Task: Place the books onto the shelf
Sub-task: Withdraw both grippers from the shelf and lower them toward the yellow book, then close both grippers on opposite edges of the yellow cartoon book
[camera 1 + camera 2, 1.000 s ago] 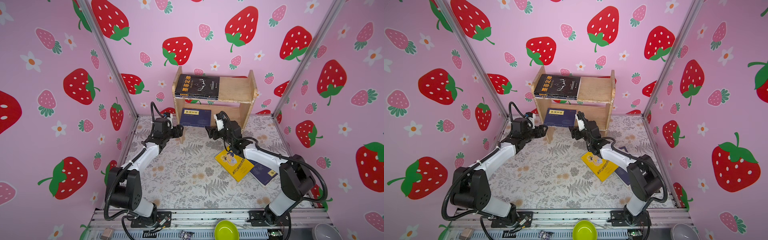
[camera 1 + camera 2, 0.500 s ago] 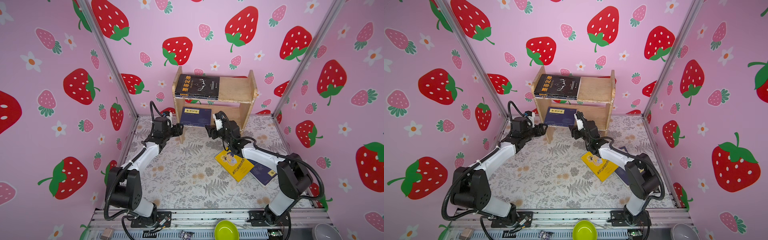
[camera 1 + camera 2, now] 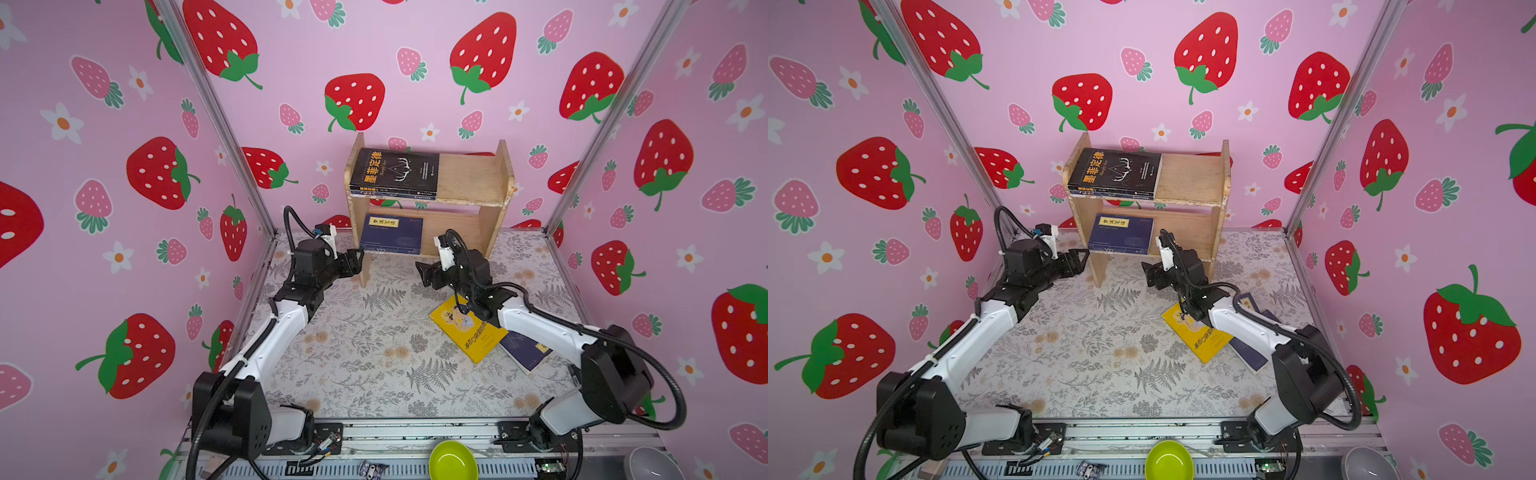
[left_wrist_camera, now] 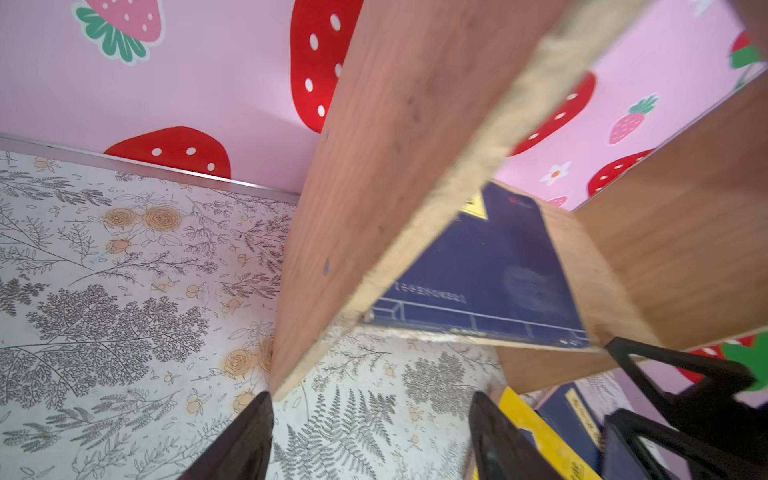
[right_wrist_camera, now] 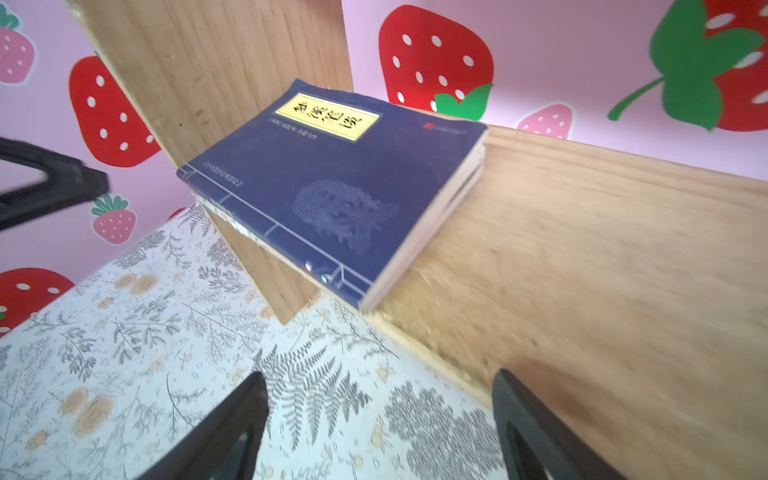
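The wooden shelf [image 3: 469, 183] [image 3: 1192, 178] stands against the back wall. A black book [image 3: 395, 170] lies on its top tier and a navy book [image 3: 392, 232] [image 5: 332, 187] on its lower tier. On the floor at the right, a yellow book [image 3: 465, 328] [image 4: 536, 432] overlaps another navy book [image 3: 523, 349]. My left gripper [image 3: 357, 259] [image 4: 372, 399] is open and empty at the shelf's left side panel [image 4: 374, 166]. My right gripper [image 3: 424, 274] [image 5: 380, 378] is open and empty just in front of the lower tier [image 5: 582, 270].
A green bowl [image 3: 452, 461] and a grey bowl [image 3: 652, 463] sit by the front rail. Pink strawberry walls close in the floral floor on three sides. The right arm passes over the floor books.
Both grippers have opened wider. The right gripper has drawn back a little from the lower tier towards the front. The books have not moved.
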Motion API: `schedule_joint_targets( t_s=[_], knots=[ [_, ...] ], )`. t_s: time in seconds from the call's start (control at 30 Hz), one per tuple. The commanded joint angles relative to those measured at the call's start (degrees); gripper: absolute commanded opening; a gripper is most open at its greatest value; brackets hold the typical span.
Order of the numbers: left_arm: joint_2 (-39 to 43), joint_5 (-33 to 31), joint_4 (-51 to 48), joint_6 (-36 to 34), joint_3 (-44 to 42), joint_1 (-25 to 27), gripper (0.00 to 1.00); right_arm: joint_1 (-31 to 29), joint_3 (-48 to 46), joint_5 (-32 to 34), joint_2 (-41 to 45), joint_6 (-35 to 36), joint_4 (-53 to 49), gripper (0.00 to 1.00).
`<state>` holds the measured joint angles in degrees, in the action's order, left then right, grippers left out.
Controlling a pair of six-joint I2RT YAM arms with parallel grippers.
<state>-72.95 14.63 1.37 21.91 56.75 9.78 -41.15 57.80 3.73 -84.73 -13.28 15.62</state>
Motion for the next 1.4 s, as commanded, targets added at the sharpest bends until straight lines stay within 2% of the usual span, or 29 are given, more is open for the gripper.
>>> schedule_joint_targets(
  t_s=[0.0, 0.1, 0.17, 0.27, 0.37, 0.43, 0.53, 0.6, 0.67, 0.77, 0.83, 0.93, 1.03, 1.17, 1.3, 1.37],
  knots=[
    [5.0, 5.8, -2.5, 4.2, -3.4, 0.9, 0.82, -0.1, -3.9, 6.7, 8.2, -4.9, -8.7, 0.88],
    [8.5, 8.3, -2.6, 8.1, -7.2, 4.1, 0.92, 0.0, -10.5, 12.3, 16.3, -10.4, -13.9, 0.94],
    [9.6, 8.1, -2.7, 10.4, -9.3, 7.7, 0.94, 0.5, -14.3, 16.8, 21.2, -14.2, -17.6, 1.00],
    [9.7, 5.3, -0.5, 15.3, -12.8, 14.5, 0.96, 4.9, -18.9, 17.6, 25.4, -18.8, -24.0, 1.00],
    [7.5, 1.4, 5.3, 21.8, -16.4, 21.0, 0.96, 14.4, -21.6, 13.3, 26.4, -21.5, -28.8, 1.00],
    [4.6, -0.9, 9.1, 25.0, -17.5, 24.8, 0.96, 20.9, -23.5, 9.9, 26.6, -22.0, -28.5, 1.00],
    [-1.4, -3.9, 10.4, 26.7, -15.0, 30.2, 0.96, 31.5, -25.5, 3.2, 25.3, -22.1, -25.2, 1.00],
    [-6.5, -5.5, 10.2, 26.8, -12.1, 33.1, 0.96, 38.5, -25.4, -4.3, 21.5, -21.4, -21.6, 1.00],
    [-11.3, -6.1, 10.6, 27.8, -9.3, 35.0, 0.96, 41.6, -24.0, -8.2, 16.9, -19.9, -19.3, 0.99],
    [-18.0, -5.5, 13.4, 30.8, -6.8, 36.3, 0.95, 41.8, -23.0, -16.7, 12.5, -14.2, -13.8, 0.93],
    [-21.4, -5.5, 15.3, 33.7, -6.3, 36.5, 0.95, 41.7, -24.3, -22.3, 12.0, -12.9, -9.6, 0.92],
    [-24.4, -6.3, 16.6, 36.9, -6.0, 36.5, 0.95, 41.4, -25.1, -23.3, 10.9, -12.2, -8.9, 0.91],
    [-25.7, -6.4, 14.1, 36.9, -4.6, 36.5, 0.95, 39.4, -26.2, -25.2, 9.7, -11.5, -8.7, 0.87],
    [-25.7, -6.4, 11.7, 36.9, -4.3, 35.5, 0.95, 33.5, -27.5, -22.8, 6.0, -11.2, -7.8, 0.85],
    [-23.8, -6.4, 11.9, 37.8, -6.5, 34.0, 0.95, 28.4, -27.6, -22.3, 2.3, -13.6, -6.2, 0.79],
    [-22.5, -8.5, 10.8, 38.0, -7.9, 33.2, 0.95, 24.5, -27.1, -20.5, 1.2, -14.7, -6.5, 0.77]
  ],
)
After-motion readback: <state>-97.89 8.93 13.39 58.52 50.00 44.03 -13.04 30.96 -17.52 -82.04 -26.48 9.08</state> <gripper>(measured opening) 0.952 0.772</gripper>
